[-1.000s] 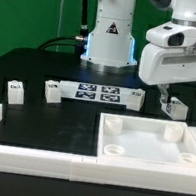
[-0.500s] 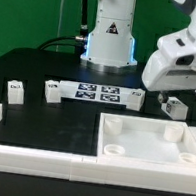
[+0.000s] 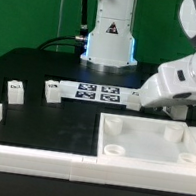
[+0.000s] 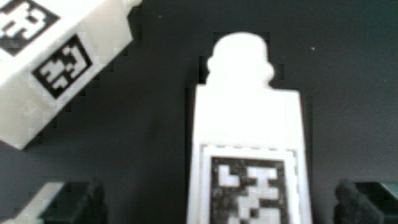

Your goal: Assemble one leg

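Straddling the leg [image 4: 244,130], the gripper [image 4: 214,203] has its two dark fingers [image 4: 63,200] spread apart. One stands on either side of the leg's tagged end, with a dark gap showing between each finger and the white plastic, so nothing is clamped. The leg lies flat on the black table [image 3: 42,124], tagged face up toward the wrist camera.

From the exterior view, nearest the camera is the large white panel [image 3: 150,142] with round corner sockets. The hand hangs just past its far corner on the exterior view's right and hides part of the leg. Farther back, to the exterior view's left of the hand, lies the marker board [image 3: 97,91].

One second ago the hand stood upright over that spot and the leg showed plainly beneath it. Half a second ago it had begun to lean, and now it is tipped well over and sits lower. The panel and marker board have not shifted.

The leg's long axis runs crosswise to the line between the fingers. Its narrowed peg end points away from them, and another tagged leg lies off to one side near that end.
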`<state>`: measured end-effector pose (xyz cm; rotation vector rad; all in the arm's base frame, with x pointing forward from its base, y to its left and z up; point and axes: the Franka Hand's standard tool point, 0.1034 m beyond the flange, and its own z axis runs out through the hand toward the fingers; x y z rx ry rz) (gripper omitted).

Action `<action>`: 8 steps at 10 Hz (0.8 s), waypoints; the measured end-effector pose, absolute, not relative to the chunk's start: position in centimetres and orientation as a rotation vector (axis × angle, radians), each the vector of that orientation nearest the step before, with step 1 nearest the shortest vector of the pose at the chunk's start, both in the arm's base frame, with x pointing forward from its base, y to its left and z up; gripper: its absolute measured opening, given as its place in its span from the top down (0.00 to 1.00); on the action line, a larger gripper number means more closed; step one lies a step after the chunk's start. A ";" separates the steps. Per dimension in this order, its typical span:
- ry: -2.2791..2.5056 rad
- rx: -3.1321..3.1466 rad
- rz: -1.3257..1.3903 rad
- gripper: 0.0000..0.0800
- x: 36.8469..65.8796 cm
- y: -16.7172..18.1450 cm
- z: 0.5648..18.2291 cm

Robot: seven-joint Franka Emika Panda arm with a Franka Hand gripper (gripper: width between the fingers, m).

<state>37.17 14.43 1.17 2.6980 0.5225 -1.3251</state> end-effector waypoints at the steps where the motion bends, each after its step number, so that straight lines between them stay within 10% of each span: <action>1: 0.521 2.634 -1.432 0.19 37.4 14.7 0.9; 6: 0.521 2.640 -1.431 0.19 37.9 14.8 0.5; 8: 0.521 2.640 -1.431 0.52 37.9 14.8 0.5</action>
